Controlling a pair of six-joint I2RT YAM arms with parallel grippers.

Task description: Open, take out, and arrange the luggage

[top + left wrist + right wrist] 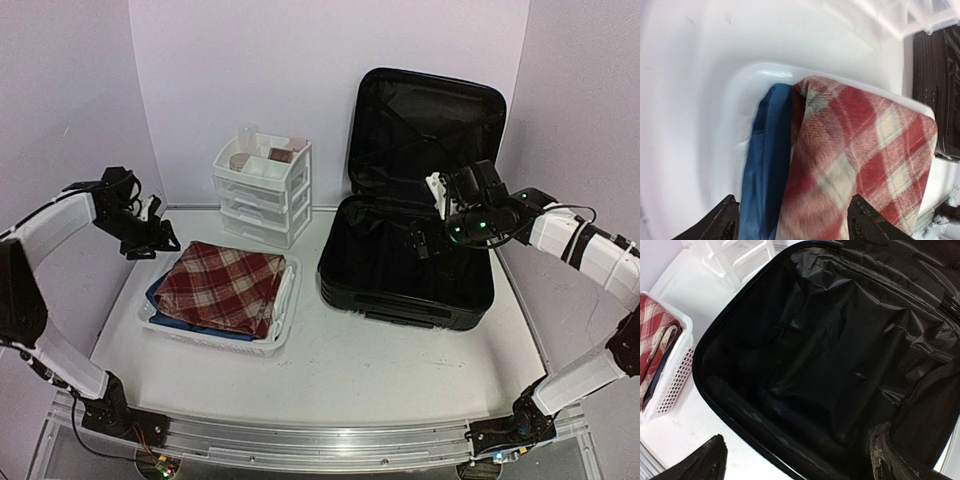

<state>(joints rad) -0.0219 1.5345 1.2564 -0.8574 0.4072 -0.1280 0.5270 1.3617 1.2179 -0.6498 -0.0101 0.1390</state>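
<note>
The black hard-shell luggage [400, 285] lies open at the right of the table, its lid standing against the back wall. Its black-lined tub [830, 365] shows nothing inside. My right gripper [420, 242] hangs open and empty above the tub; in its wrist view the fingers [880, 455] straddle the near rim. My left gripper [163, 238] is open and empty above the far left corner of the white mesh basket [285, 300]. The basket holds a folded red plaid cloth [855, 150] on top of a blue cloth [765, 160].
A small white drawer unit [262, 190] with small items on top stands against the back wall between basket and luggage. Walls close in on the left, back and right. The basket [672, 380] sits close to the luggage's left side.
</note>
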